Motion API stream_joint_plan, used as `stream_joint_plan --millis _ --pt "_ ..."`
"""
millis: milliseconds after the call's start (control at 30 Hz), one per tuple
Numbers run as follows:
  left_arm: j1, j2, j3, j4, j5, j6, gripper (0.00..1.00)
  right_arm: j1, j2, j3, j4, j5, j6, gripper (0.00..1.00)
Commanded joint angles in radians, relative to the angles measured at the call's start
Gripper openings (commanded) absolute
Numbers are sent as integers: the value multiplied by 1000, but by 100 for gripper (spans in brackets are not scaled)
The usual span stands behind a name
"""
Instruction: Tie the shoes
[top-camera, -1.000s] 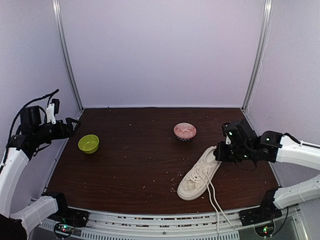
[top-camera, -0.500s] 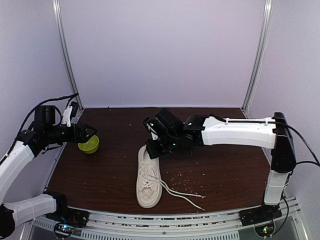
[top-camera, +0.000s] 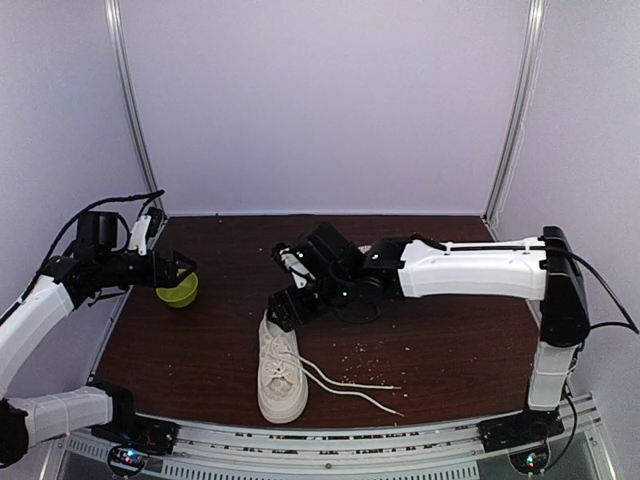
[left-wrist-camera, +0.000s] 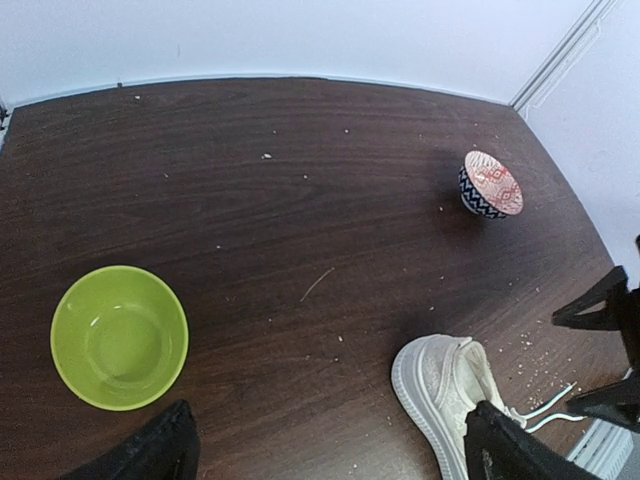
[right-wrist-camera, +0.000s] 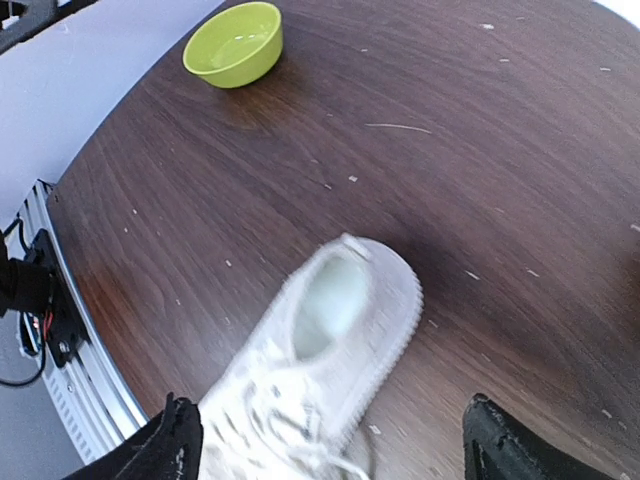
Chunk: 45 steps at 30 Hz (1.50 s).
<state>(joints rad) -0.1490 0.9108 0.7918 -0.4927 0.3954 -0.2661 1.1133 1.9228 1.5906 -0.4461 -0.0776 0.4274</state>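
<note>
The cream sneaker (top-camera: 278, 367) lies on the dark table near the front edge, toe toward me, with its white laces (top-camera: 345, 388) trailing loose to the right. It also shows in the right wrist view (right-wrist-camera: 320, 355) and the left wrist view (left-wrist-camera: 450, 385). My right gripper (top-camera: 290, 297) hovers just above and behind the heel, jaws wide open and empty. My left gripper (top-camera: 185, 268) is open and empty, over the green bowl (top-camera: 177, 289) at the far left.
A small red patterned bowl (left-wrist-camera: 490, 184) stands at mid-table behind the right arm. The green bowl also shows in the left wrist view (left-wrist-camera: 119, 336) and right wrist view (right-wrist-camera: 235, 42). Crumbs are scattered over the table. The front rail (top-camera: 330, 440) runs close to the shoe's toe.
The right arm has swept the shoe from the right side to the middle-left front, and the gripper now stands off the heel. The left gripper has moved right, over the green bowl.
</note>
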Motion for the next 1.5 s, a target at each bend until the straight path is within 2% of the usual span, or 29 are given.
stream_joint_plan --millis 0,67,200,367,500,633,800,967,1067,1167,1300,1467 --pt "-4 12 22 11 -35 33 95 21 -240 -138 -5 191 -39 92" --pt "-4 19 22 19 -32 36 95 60 -329 -220 -11 285 -17 94" --pt "-20 56 26 48 -9 39 95 121 -404 -386 -12 343 81 95" --pt "-144 160 86 67 -25 -6 93 252 -419 -544 56 402 225 95" --pt "-263 265 138 143 -68 -73 93 390 -320 -461 13 507 300 95" --pt "-318 404 237 177 -39 -130 93 470 -215 -361 106 437 259 93" --pt "-370 545 334 197 -23 -126 90 495 -110 -261 132 369 180 85" --pt "-440 684 413 203 -1 -136 85 498 -3 -146 -26 517 201 88" --pt "-467 750 438 212 8 -139 84 498 44 -111 -65 558 199 92" --pt "-473 800 449 236 35 -146 73 497 93 -58 -109 605 210 94" --pt "-474 854 459 247 52 -152 64 492 148 -10 -151 647 220 99" --pt "-480 903 451 295 104 -175 57 461 199 11 -194 635 258 100"
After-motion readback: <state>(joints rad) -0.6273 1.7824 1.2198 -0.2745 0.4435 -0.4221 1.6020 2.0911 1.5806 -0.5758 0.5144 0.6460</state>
